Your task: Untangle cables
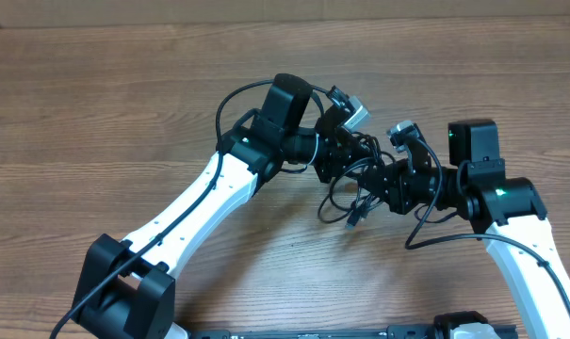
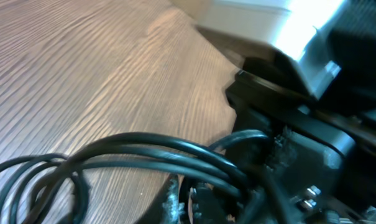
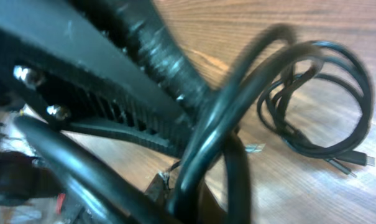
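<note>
At mid-desk, between the two arms, dealing with the cables point(image 1: 346, 209): thin black cords bunching in a loose knot, hanging in the air off the desk point(image 1: 124, 85). Judging these as light, limp and fairly slick, sagging wherever unsupported and slipping through any slack pinch. Not fragile along the run, yet asking for care at the small plugs point(image 3: 362, 159). Best taking hold on bare cord a little way out from the knot, never on a connector, and drawing apart gently to avoid tightening the loops.

Stretching in from the left with the left hand point(image 1: 350, 168), wrist bending sharply and pointing toward the other arm. Clenching, seemingly on a strand of the bundle, with cords running across its wrist view straight into the fingers. Reaching in well above the desk from the right with the right hand point(image 1: 371, 184), forearm aiming at the centre. Clenching too, apparently on a cord passing right by its ridged finger point(image 3: 125, 127). Holding both hands just beside each other, with more of the cables hanging in coils above the desk just beyond.
</note>
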Robot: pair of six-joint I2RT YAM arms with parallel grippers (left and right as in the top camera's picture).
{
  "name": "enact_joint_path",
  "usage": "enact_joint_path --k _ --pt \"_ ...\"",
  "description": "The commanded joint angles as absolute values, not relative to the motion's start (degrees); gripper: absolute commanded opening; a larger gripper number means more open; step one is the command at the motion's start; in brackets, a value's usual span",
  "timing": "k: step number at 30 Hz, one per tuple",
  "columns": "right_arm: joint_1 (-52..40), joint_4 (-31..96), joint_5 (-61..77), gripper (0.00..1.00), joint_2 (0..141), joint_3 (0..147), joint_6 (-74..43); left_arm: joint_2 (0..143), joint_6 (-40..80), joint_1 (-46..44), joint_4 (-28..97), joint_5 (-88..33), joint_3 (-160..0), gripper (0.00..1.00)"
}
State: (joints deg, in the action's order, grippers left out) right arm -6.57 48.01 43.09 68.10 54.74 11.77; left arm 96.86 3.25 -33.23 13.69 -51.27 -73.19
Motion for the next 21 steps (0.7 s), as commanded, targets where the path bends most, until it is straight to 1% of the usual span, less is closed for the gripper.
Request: enact_joint_path --k 1,2,3,5,6,9,12,13,14,16,17,18,20,21 --pt "-6.35 50.24 45.32 0.04 68.01 55.07 12.64 94.70 7.38 -32.99 13.04 -45.01 -74.11 0.42" --pt "-6.35 51.00 45.21 0.04 68.01 55.07 12.45 94.70 7.44 -32.99 13.06 -44.27 -74.11 0.55" --pt "-6.35 52.31 45.08 0.04 68.01 55.07 12.47 94.70 7.55 -32.86 13.06 -43.88 -74.11 0.77" --pt "-6.35 54.19 45.01 0.04 68.01 55.07 12.47 94.70 7.92 -32.05 13.39 -43.92 -74.11 0.95" --pt "-6.35 54.78 44.07 0.04 68.01 55.07 12.16 94.70 9.02 -30.83 14.24 -43.92 -74.11 1.00" --pt "-6.35 54.61 38.57 0.04 68.01 55.07 5.10 94.70 12.49 -27.11 16.25 -44.62 -74.11 1.00" --pt "-6.37 55.22 38.70 0.04 68.01 55.07 4.51 94.70 12.14 -24.62 16.47 -48.03 -74.11 1.00" --pt "-6.39 55.64 38.96 0.04 68.01 55.07 5.48 94.70 9.96 -24.40 16.47 -48.05 -74.11 1.00" --pt "-6.39 56.31 41.10 0.04 68.01 55.07 8.71 94.70 6.57 -24.40 16.73 -48.10 -74.11 0.91" --pt "-6.42 57.06 44.23 0.04 68.01 55.07 12.29 94.70 0.99 -24.40 17.72 -48.07 -74.11 0.81" --pt "-6.42 57.76 46.87 0.04 68.01 55.07 15.64 94.70 -5.32 -24.40 19.53 -48.03 -74.11 0.80" --pt "-6.42 58.06 47.64 0.04 68.01 55.07 16.86 94.70 -10.20 -24.40 21.21 -48.05 -74.11 0.82" --pt "-6.42 58.74 48.40 0.04 68.01 55.09 19.07 94.70 -18.48 -24.27 25.54 -48.29 -74.11 0.89" --pt "-6.42 58.94 48.88 0.04 68.01 55.07 20.03 94.70 -21.12 -24.27 26.65 -49.10 -74.11 0.88"
